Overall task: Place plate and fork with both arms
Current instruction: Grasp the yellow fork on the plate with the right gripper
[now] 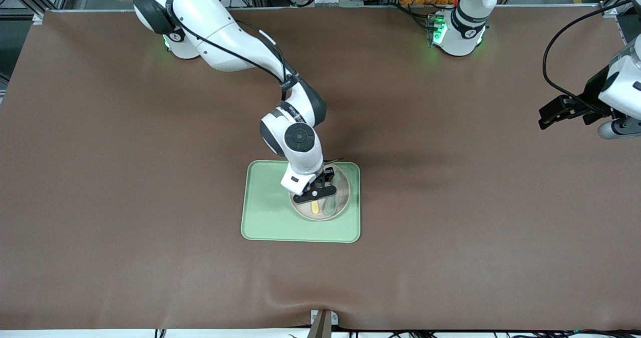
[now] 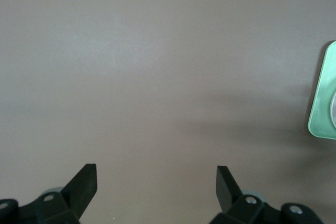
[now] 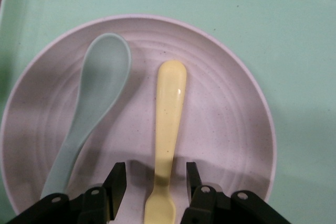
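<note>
The pale plate [image 1: 344,194] sits on the light-green tray [image 1: 265,213], at the tray's end toward the left arm. On the plate lie the pale yellow fork [image 1: 315,207] and a muted green spoon [image 1: 330,207], side by side. My right gripper [image 1: 320,193] is down over the plate. In the right wrist view the right gripper [image 3: 156,174] is open, its fingers straddling the neck of the fork [image 3: 170,114] with a gap on each side, and the spoon [image 3: 100,87] lies apart on the plate [image 3: 226,129]. My left gripper [image 1: 543,120] waits open over bare table [image 2: 156,174].
The brown table cover [image 1: 150,178] spreads all round the tray. In the left wrist view one corner of the tray [image 2: 321,103] shows at the edge. The arms' green-lit bases stand along the table's edge farthest from the front camera.
</note>
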